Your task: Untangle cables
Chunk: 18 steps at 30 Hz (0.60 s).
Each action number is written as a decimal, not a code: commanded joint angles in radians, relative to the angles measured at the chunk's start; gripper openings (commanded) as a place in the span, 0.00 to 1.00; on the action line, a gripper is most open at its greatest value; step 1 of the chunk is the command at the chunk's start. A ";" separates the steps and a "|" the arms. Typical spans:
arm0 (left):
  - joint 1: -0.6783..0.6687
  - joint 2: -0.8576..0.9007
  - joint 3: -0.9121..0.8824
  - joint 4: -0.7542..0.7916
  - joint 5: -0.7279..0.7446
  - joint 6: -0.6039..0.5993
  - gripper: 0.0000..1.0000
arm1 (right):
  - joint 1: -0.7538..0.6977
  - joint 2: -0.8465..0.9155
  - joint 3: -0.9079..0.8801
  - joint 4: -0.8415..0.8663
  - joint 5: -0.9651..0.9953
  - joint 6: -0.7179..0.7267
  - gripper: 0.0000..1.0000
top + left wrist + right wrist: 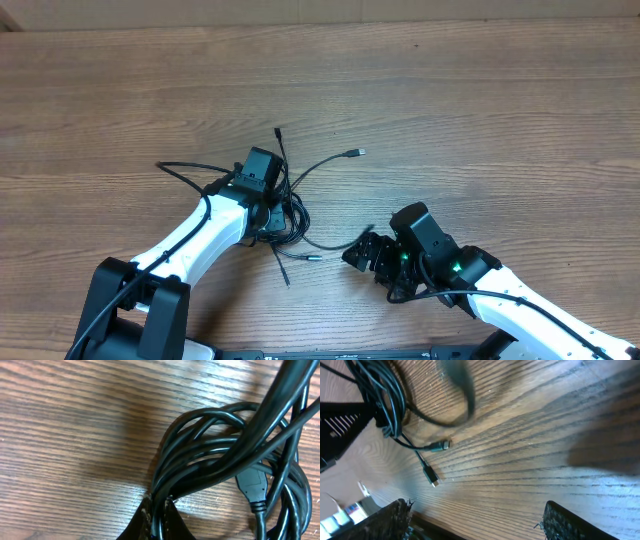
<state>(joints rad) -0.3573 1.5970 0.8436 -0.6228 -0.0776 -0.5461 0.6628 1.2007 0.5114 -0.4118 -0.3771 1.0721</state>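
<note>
- Left pincer (157, 510): pressed together, pinching several strands of the cables (210, 445) between its fingertips, right at the table (60, 435) surface.
- Just past that grip the strands fan into overlapping loops; a flat USB-type plug (252, 482) lies under them, to the right in the left wrist view.
- Overhead: left pincer sits on top of the tangled bundle (287, 212), approx. mid-table, a bit left of center.
- Loose runs leave the bundle: 1 arcs up-right to a small silver-tipped plug (358, 152), 1 goes straight up to a black tip (278, 131), 2 trail down-right.
- Right pincer (480, 525): spread wide, nothing between its fingers (390, 520), over bare wood.
- Overhead it sits right of the bundle, near it but not touching it.
- Right wrist view: 2 connector ends lie near each other on the table, 1 w/ a metal tip (442, 445), 1 lower (433, 480).
</note>
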 commanded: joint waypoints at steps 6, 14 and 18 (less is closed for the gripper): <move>0.003 0.002 -0.007 -0.043 0.237 -0.336 0.04 | 0.003 -0.010 0.019 -0.006 -0.097 -0.233 0.84; 0.003 0.002 -0.007 -0.042 0.170 -0.306 0.40 | 0.003 -0.087 0.099 -0.005 -0.163 -0.422 0.84; 0.003 0.002 -0.008 -0.042 0.015 -0.207 0.26 | 0.003 -0.117 0.117 0.003 -0.128 -0.426 0.87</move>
<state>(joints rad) -0.3553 1.5970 0.8436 -0.6643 0.0551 -0.8276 0.6628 1.1107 0.5995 -0.4156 -0.5163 0.7006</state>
